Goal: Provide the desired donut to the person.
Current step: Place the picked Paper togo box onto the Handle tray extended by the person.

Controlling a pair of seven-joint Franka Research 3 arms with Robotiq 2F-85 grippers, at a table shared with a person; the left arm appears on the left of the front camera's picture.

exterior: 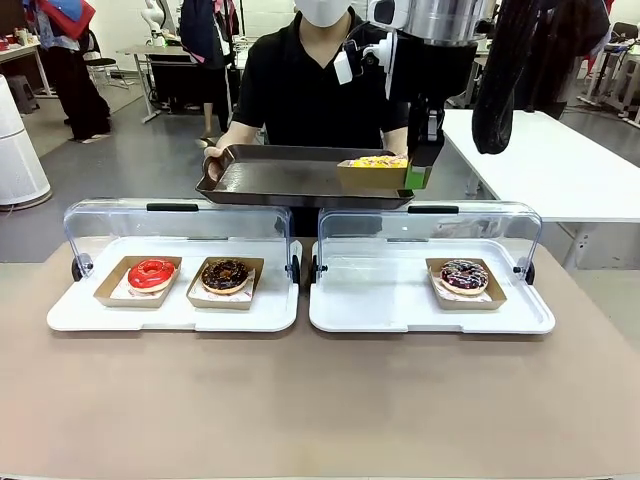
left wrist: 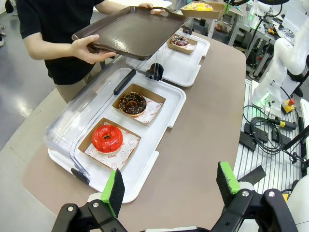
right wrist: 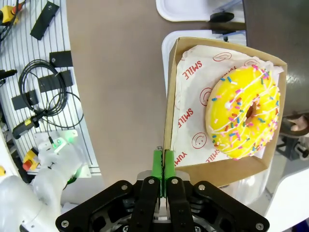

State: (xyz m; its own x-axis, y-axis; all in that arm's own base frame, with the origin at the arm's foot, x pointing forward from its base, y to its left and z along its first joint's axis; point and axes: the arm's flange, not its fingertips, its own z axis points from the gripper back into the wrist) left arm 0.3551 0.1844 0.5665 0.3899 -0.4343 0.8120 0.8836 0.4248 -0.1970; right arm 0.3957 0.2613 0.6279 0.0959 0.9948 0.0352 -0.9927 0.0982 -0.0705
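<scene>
A yellow sprinkled donut lies on printed paper in an open cardboard box. My right gripper is shut on the box's side wall and holds it just over the right end of a dark brown tray. The person in a black T-shirt holds that tray with both hands beyond the display cases. My left gripper hangs open above the near table edge, with nothing between its green pads.
The left white case holds a red donut and a chocolate donut. The right case holds a dark sprinkled donut. Both clear lids stand open. A white table stands at the right.
</scene>
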